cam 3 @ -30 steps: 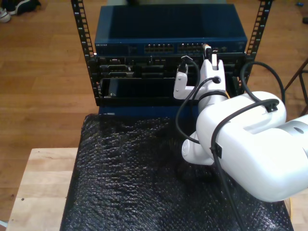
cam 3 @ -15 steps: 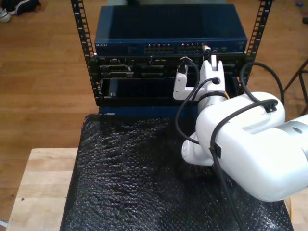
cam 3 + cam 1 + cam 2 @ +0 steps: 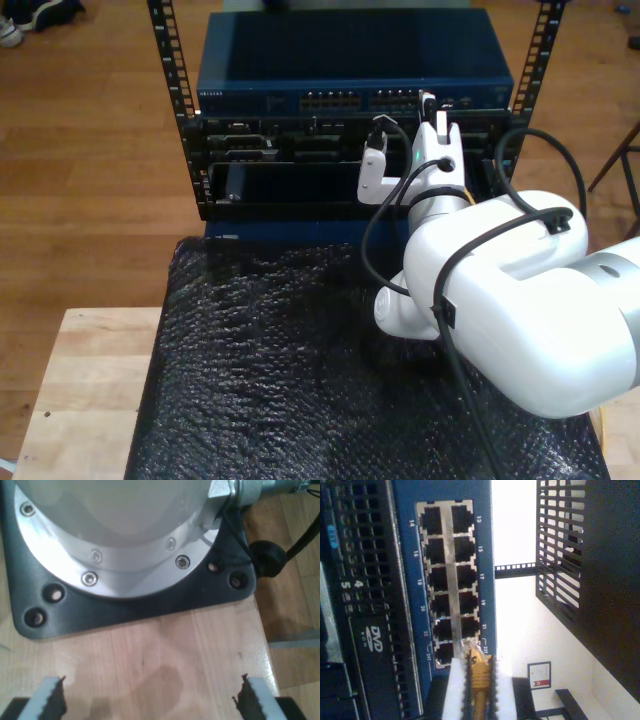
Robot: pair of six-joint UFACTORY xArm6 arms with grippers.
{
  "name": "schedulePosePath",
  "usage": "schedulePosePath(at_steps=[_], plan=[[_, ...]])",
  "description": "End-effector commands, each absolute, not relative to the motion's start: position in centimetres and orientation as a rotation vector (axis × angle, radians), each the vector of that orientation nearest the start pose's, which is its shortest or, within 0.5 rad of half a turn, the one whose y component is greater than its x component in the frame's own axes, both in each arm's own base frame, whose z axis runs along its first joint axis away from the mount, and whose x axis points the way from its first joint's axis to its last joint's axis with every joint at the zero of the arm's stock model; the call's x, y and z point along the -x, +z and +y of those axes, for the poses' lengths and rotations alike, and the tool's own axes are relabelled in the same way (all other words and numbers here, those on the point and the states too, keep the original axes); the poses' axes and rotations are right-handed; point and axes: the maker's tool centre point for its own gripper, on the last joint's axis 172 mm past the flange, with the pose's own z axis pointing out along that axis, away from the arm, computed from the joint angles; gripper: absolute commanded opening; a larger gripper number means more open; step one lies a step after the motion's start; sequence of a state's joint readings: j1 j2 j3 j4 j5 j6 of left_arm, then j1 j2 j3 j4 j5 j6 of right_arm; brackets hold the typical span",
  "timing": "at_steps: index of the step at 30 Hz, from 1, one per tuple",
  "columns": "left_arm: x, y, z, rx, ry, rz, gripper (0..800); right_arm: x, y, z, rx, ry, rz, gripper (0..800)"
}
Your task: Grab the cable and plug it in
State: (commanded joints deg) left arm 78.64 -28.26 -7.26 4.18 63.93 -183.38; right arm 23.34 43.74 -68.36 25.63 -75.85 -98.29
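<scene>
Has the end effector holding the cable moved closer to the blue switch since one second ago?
No. In the exterior view, my second end effector has barely moved, keeping the cable about as near the blue switch as before.

Blue switch point(image 3: 350, 70): painted metal, matt, ports point(image 3: 447, 580) dark-lined; black rack rails point(image 3: 170, 60) are perforated metal. Arm shell point(image 3: 520, 300): smooth glossy white plastic; black mat point(image 3: 270, 370) has a crinkled, shiny bubble texture over pale wood table point(image 3: 80, 390), floor point(image 3: 90, 150) glossy varnished wood. Base flange point(image 3: 125, 575): brushed bare metal on a matt black plate point(image 3: 150, 605); the cable point(image 3: 479, 680) has a yellow-orange rubbery boot, plug clear plastic.
</scene>
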Motion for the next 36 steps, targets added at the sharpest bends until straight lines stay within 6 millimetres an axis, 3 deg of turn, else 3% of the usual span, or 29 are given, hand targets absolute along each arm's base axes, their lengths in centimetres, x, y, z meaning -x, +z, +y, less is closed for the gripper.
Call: schedulePosePath(at_steps=[23, 36], plan=[[-0.8, 3.7, 11.5, 2.255, -0.466, 2.724, 800, -66.9, 27.4, 15.5, -1.138, 1.286, 1.053, 0], [-0.8, 3.7, 11.5, 2.255, -0.466, 2.724, 800, -67.1, 27.3, 14.3, -1.147, 1.272, 1.043, 0]])
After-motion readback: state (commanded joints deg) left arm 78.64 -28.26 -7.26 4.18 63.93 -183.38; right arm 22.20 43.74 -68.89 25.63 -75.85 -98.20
